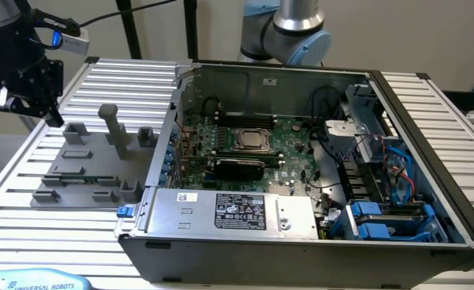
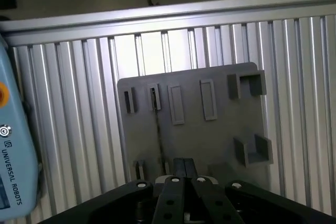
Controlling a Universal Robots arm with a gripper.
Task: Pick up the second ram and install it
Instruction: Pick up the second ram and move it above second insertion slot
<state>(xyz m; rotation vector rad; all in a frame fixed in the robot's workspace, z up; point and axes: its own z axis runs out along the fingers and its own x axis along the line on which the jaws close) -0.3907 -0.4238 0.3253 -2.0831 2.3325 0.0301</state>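
Memory first: the second ram (image 1: 84,179) sits on edge in the grey fixture plate (image 1: 60,199), a thin green strip held between 2 small grey holders along the plate's near row in the exterior view. From the wrist view it reads as a narrow dark line (image 2: 157,129) running across the plate (image 2: 220,129), 1 end in a slot block and the other near the gripper's tips. It is not in the computer; nothing grips it.

The gripper (image 1: 50,112) hangs above the far corner of the plate at the exterior view's left, well apart from the stick. In the wrist view its 2 black fingers (image 2: 184,169) are pressed together with nothing between them.

Other grey blocks stand up from the plate, among them 1 tall post (image 1: 110,127). The plate lies on a ribbed aluminium table (image 1: 27,235), beside the open computer case (image 1: 301,248) to the exterior view's right. Inside the case are the green motherboard (image 1: 289,130) with its processor socket (image 1: 251,140), and a silver power supply (image 1: 229,211) along the near wall. A pale blue teach pendant (image 2: 13,145) marked Universal Robots rests on the table at the near edge (image 1: 35,281).
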